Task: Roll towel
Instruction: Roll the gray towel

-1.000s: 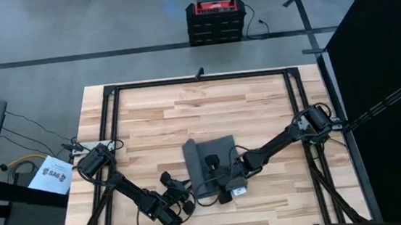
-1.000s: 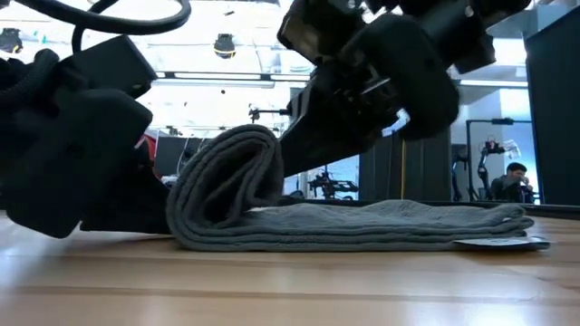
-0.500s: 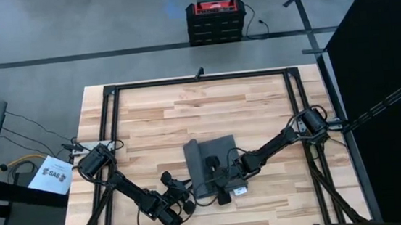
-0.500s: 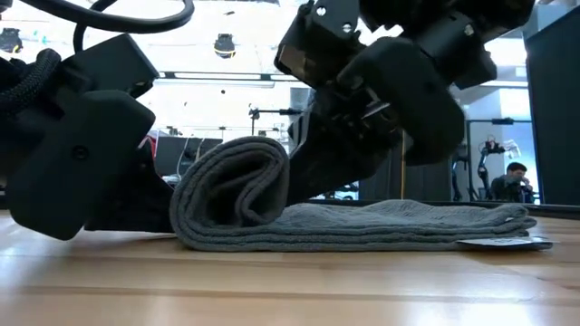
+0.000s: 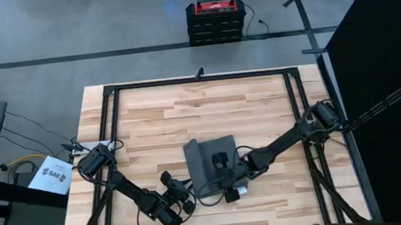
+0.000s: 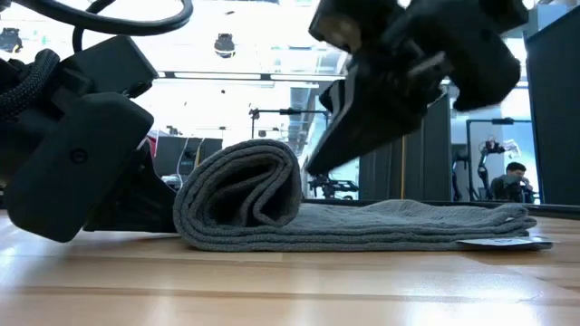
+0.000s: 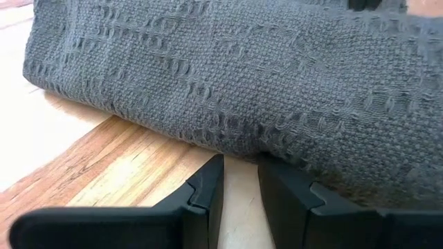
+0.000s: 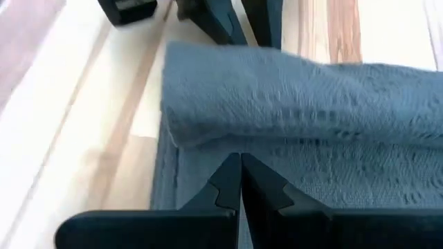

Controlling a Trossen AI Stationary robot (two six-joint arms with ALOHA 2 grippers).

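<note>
**A:** Where is the plain dark grey soft towel point(image 5: 210, 159) now?

**B:** In the high view it lies on the light wooden plank worktop point(image 5: 156, 109), a little below the centre of the frame. In the low view the towel point(image 6: 344, 222) is partly rolled: a thick roll stands at the left-centre of the frame, and the flat rest stretches to the right edge. A small white tag point(image 6: 503, 243) lies on the wood at the lower right.

**A:** And the right claw?

**B:** The right claw point(image 8: 240, 176) has its two fingers pressed together, with nothing between them. In its wrist view the tips point at the seam where the roll meets the flat part of the towel point(image 8: 311, 97). In the high view the right claw point(image 5: 221, 162) is over the towel, and its arm reaches in from the right side of the frame.

**A:** Is the left claw doing something?

**B:** The left claw point(image 7: 240, 178) is low on the worktop, just beside the roll. Its fingers are slightly spread, a narrow gap between them, and they pinch nothing. In its wrist view the tips are at the lower edge of the towel point(image 7: 228, 69); I cannot tell if they touch it. In the high view the left claw point(image 5: 184, 195) is at the lower left of the towel.

**A:** Anything else around?

**B:** A red and black box point(image 5: 214, 20) stands on the floor at the top of the high view, beyond the worktop.
</note>
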